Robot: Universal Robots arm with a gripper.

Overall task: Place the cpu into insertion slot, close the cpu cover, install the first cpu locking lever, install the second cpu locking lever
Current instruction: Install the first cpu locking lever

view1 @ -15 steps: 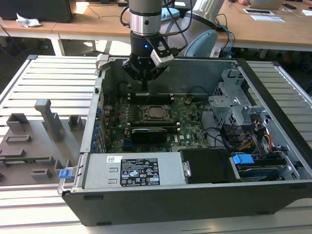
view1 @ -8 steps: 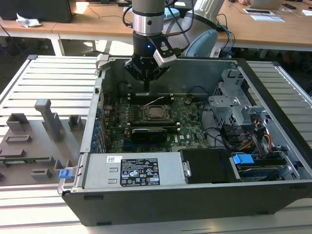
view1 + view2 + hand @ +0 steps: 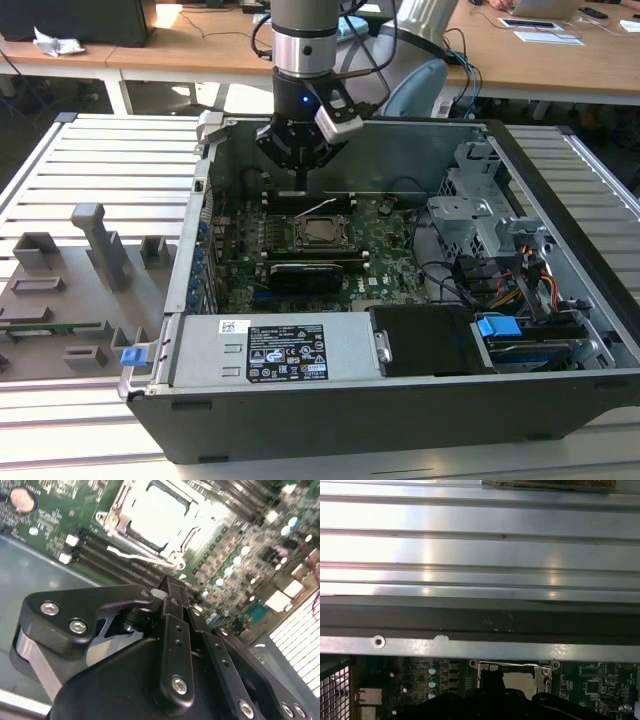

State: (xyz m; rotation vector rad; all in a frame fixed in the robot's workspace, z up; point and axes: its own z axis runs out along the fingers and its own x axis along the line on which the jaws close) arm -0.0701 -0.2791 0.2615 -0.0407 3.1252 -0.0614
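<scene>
The black hand (image 3: 169,586), pinched shut and seemingly empty, hovers near the silver-framed cpu cover (image 3: 116,507), down over the grey square cpu (image 3: 159,511). Lever locking looks to be in hand, demanding precise placement.

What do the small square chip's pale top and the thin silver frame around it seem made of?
The small square chip's top looks like matte silver-grey metal, with an even soft sheen. The thin silver frame seems stamped sheet metal, glinting brightly along its thin bent edges; which alloy is unclear.

cpu (image 3: 158,516): shiny metal | cpu cover (image 3: 115,509): bright metal | hand (image 3: 169,586): matt black
</scene>
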